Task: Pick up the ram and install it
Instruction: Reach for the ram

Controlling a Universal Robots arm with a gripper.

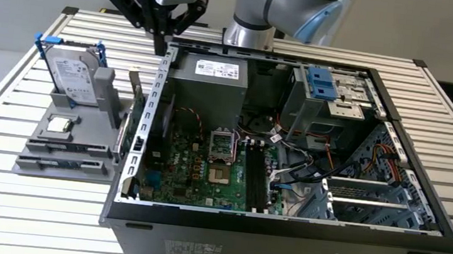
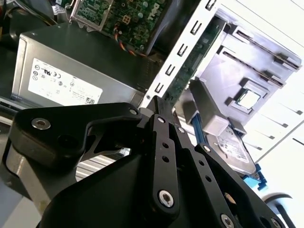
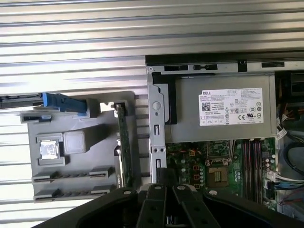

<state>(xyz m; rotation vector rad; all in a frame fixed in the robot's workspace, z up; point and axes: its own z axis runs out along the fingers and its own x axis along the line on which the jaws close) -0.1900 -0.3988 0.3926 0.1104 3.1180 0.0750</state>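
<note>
Here the gripper (image 1: 162,43) hangs over the back corner of the open computer case (image 1: 281,250), on the exterior view's left, just above the case wall. Its fingers (image 2: 156,107) are pressed together to one narrow tip. Beside the case, on the slatted table (image 1: 16,206), stands a gray holder (image 1: 41,131) with a hard drive (image 1: 76,76) in a blue frame and a green expansion card (image 3: 124,142) on its edge. Where the ram is, I cannot tell; the holder's two narrow slots (image 3: 71,178) look dark.

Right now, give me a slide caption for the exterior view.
Black gripper hovers over the open black computer case's far corner, beside a grey parts holder.
</note>
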